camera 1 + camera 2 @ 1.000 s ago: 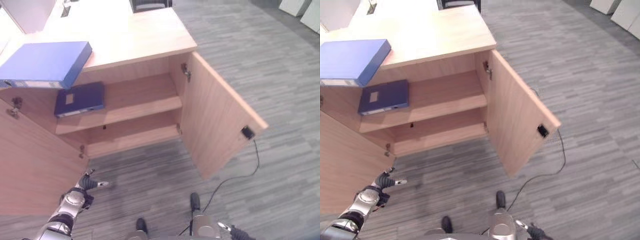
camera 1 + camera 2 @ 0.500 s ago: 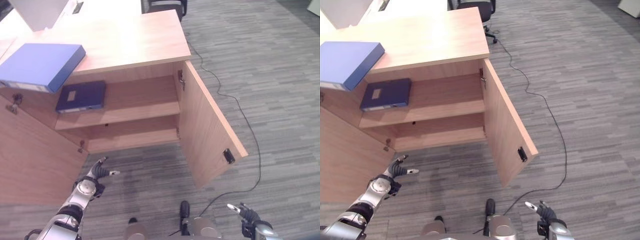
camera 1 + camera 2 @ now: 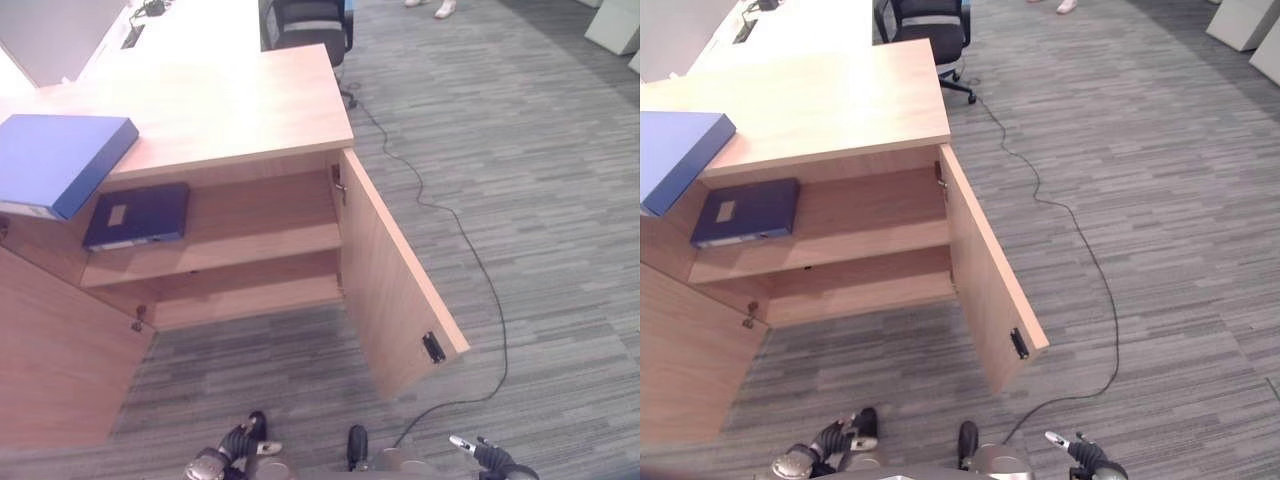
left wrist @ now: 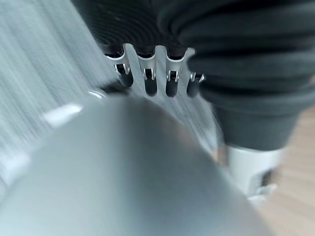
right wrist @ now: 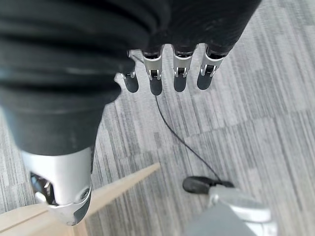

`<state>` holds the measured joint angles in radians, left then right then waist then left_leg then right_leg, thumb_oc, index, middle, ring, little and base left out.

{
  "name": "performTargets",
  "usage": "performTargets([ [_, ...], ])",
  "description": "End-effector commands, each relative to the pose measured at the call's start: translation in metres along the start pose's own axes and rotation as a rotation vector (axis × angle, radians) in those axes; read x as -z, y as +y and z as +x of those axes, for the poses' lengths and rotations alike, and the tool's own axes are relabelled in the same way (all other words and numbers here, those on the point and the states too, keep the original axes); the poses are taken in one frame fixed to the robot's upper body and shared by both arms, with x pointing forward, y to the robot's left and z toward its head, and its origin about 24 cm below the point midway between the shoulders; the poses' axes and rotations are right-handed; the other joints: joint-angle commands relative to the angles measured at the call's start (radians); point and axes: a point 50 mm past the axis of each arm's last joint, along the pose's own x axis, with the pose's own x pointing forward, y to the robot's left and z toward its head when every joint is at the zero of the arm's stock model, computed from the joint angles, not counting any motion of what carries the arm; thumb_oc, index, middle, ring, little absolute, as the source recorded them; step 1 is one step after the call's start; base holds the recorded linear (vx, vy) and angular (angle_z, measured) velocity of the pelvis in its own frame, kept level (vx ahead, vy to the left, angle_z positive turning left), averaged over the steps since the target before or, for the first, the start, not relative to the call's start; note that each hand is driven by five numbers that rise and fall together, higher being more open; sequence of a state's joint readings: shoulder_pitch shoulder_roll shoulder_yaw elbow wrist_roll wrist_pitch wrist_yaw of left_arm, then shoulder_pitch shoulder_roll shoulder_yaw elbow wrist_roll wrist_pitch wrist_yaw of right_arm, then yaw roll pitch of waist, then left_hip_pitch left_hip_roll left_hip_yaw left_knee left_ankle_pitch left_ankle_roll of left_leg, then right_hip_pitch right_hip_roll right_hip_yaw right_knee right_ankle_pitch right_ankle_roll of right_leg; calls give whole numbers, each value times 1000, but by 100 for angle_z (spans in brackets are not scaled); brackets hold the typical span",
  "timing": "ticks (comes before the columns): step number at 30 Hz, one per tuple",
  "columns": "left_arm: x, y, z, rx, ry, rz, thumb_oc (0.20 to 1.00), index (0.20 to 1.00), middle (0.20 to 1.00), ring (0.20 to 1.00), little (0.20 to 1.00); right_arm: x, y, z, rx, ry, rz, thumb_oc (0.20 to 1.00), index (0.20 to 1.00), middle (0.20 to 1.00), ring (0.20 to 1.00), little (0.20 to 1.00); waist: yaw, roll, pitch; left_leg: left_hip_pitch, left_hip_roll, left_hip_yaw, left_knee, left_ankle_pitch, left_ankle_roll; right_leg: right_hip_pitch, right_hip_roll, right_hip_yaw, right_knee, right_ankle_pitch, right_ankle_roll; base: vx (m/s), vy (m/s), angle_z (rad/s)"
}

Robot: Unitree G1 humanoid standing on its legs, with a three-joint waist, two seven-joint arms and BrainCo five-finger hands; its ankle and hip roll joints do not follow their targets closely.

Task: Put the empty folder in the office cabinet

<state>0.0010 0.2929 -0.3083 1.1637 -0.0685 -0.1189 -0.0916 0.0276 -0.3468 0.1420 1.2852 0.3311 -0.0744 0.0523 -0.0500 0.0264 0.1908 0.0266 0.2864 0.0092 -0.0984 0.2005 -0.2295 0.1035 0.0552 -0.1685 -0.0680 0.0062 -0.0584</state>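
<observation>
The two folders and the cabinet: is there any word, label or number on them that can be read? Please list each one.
No text can be read.
Dark blue folder on the cabinet's upper shelf: a pale label on its cover, too small to read.
Light blue folder on the cabinet top: a pale strip along its edge, nothing legible.
Open right door: a small dark handle, no print visible.

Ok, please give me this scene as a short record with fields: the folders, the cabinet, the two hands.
light blue folder: on the cabinet top, one end past the edge
dark blue folder: flat on the upper shelf
cabinet: both doors open
left hand: low, over the floor, holds nothing
right hand: low, over the floor, fingers straight, holds nothing
</observation>
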Motion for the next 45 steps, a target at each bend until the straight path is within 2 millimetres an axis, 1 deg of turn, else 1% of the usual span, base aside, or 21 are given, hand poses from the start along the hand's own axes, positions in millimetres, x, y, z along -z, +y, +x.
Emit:
performTargets([
  [1, -39, 16, 5, -60, -125, 61, 1000, 1000, 1000, 1000, 1000, 7, -3, -1, 13, 33, 6, 1000, 1000, 1000, 1000, 1000, 9, -6, -16, -4, -46, 46, 87, -133, 67, -39, -220, 124, 130, -79, 194, 72, 240, -2],
  [6, -36, 23, 5, -91, -101, 52, 1000, 1000, 1000, 1000, 1000, 26, 15, -3, -41, 101, -33, 1000, 1000, 1000, 1000, 1000, 3, -38, -30, 33, -122, 88, 73, -196, 120, -58, -289, 174, 130, -24, 243, 48, 246, -3],
  [10, -38, 30, 4, -119, -110, 25, 1000, 1000, 1000, 1000, 1000, 26, 24, -2, -63, 97, -18, 1000, 1000, 1000, 1000, 1000, 3, -53, -30, 48, -163, 113, 38, -209, 147, -85, -317, 196, 133, 16, 273, -11, 232, -15],
  [12, -39, 34, 3, -136, -115, 24, 1000, 1000, 1000, 1000, 1000, 20, 33, -1, -83, 75, -15, 1000, 1000, 1000, 1000, 1000, 3, -64, -26, 56, -194, 135, 23, -224, 165, -109, -338, 203, 131, 72, 290, -58, 266, -17],
  [13, -39, 38, 3, -152, -113, 15, 1000, 1000, 1000, 1000, 1000, 13, 39, 0, -98, 50, -28, 1000, 1000, 1000, 1000, 1000, 17, -69, -14, 57, -201, 164, 19, -228, 173, -137, -349, 159, 153, 108, 293, -119, 276, -38],
  [15, -39, 42, 2, -167, -114, 0, 1000, 1000, 1000, 1000, 1000, 7, 45, 1, -112, 27, -48, 1000, 1000, 1000, 1000, 1000, 33, -66, -4, 53, -201, 185, 15, -228, 177, -149, -350, 71, 186, 107, 291, -126, 175, -50],
  [18, -39, 46, 1, -180, -113, -16, 1000, 1000, 1000, 1000, 1000, 2, 50, 2, -128, 6, -56, 1000, 1000, 1000, 1000, 1000, 38, -61, 4, 42, -206, 192, 16, -220, 190, -159, -309, 44, 245, 78, 286, -99, 153, -25],
  [19, -39, 46, 1, -183, -114, -23, 1000, 1000, 1000, 1000, 1000, -1, 54, 2, -141, -7, -57, 1000, 1000, 1000, 1000, 1000, 37, -49, 8, 26, -214, 188, 20, -207, 206, -155, -219, 79, 286, 0, 268, -70, 171, -7],
  [20, -37, 44, 1, -177, -107, -25, 1000, 1000, 1000, 1000, 1000, 2, 54, 1, -142, -3, -55, 1000, 1000, 1000, 1000, 1000, 37, -46, 8, 28, -224, 186, 24, -209, 214, -139, -170, 93, 305, -56, 254, -95, 203, 2],
  [22, -35, 42, 2, -172, -96, -27, 1000, 1000, 1000, 1000, 1000, 2, 56, 1, -152, -4, -67, 1000, 1000, 1000, 1000, 1000, 45, -39, 5, 17, -230, 189, 28, -200, 219, -136, -109, 100, 326, -97, 222, -32, 37, 10],
  [23, -33, 38, 2, -164, -94, -35, 1000, 1000, 1000, 1000, 1000, 4, 56, 1, -151, -4, -73, 1000, 1000, 1000, 1000, 1000, 49, -46, 1, 25, -243, 183, 33, -202, 218, -100, -102, 100, 284, -114, 193, 23, -57, 20],
  [27, -29, 28, 3, -154, -90, -74, 1000, 1000, 1000, 1000, 1000, 4, 51, 1, -140, -3, -74, 1000, 1000, 1000, 1000, 1000, 51, -41, -2, 28, -255, 128, 48, -195, 209, -73, -77, 187, 192, -108, 159, 37, -88, 25],
  [30, -39, 24, 6, -147, -117, -86, 1000, 1000, 1000, 1000, 1000, -5, 46, 2, -126, -37, -85, 1000, 1000, 1000, 1000, 1000, 48, -42, 7, -36, -260, 75, 108, -196, 199, -79, -85, 183, 161, -106, 143, -142, -81, 14],
  [33, -49, 22, 7, -141, -151, -94, 1000, 1000, 1000, 1000, 1000, -19, 31, 3, -80, -72, -65, 1000, 1000, 1000, 1000, 1000, 45, -54, 35, -131, -217, 71, 259, -202, 139, -83, -115, 178, 159, -111, 126, -199, 52, 39],
  [34, -50, 21, 7, -139, -156, -99, 1000, 1000, 1000, 1000, 1000, -20, 29, 3, -76, -76, -63, 1000, 1000, 1000, 1000, 1000, 44, -58, 35, -128, -200, 63, 273, -210, 137, -86, -123, 176, 162, -112, 126, -124, 125, 38],
  [35, -50, 21, 7, -140, -158, -104, 1000, 1000, 1000, 1000, 1000, -21, 27, 3, -71, -75, -65, 1000, 1000, 1000, 1000, 1000, 44, -63, 27, -106, -180, 51, 265, -214, 138, -91, -136, 174, 162, -105, 129, -79, 202, 4],
  [36, -47, 21, 6, -140, -153, -104, 1000, 1000, 1000, 1000, 1000, -20, 23, 3, -65, -69, -69, 1000, 1000, 1000, 1000, 1000, 42, -71, 11, -70, -124, 28, 260, -192, 128, -102, -165, 172, 162, -91, 139, -40, 166, -12],
  [37, -46, 21, 6, -139, -152, -104, 1000, 1000, 1000, 1000, 1000, -19, 23, 3, -65, -67, -70, 1000, 1000, 1000, 1000, 1000, 41, -70, 14, -62, -123, 27, 259, -196, 126, -95, -164, 171, 164, -97, 138, -15, 201, -2],
  [41, -36, 20, 5, -143, -120, -109, 1000, 1000, 1000, 1000, 1000, -11, 18, 2, -62, -39, -89, 1000, 1000, 1000, 1000, 1000, 23, -50, -19, -4, 14, -27, 193, -64, 94, -122, -198, 159, 179, -96, 168, 1, 255, 16],
  [43, -33, 17, 6, -137, -106, -112, 1000, 1000, 1000, 1000, 1000, -9, 14, 2, -53, -33, -81, 1000, 1000, 1000, 1000, 1000, 21, -30, -33, 17, 40, -67, 128, -54, 79, -121, -210, 167, 178, -100, 183, 31, 312, 14],
  [45, -34, 14, 6, -128, -103, -98, 1000, 1000, 1000, 1000, 1000, -10, 10, 2, -42, -27, -66, 1000, 1000, 1000, 1000, 1000, 10, -13, -40, 26, 52, -61, 88, -66, 54, -124, -242, 164, 179, -95, 204, -26, 359, 9],
])
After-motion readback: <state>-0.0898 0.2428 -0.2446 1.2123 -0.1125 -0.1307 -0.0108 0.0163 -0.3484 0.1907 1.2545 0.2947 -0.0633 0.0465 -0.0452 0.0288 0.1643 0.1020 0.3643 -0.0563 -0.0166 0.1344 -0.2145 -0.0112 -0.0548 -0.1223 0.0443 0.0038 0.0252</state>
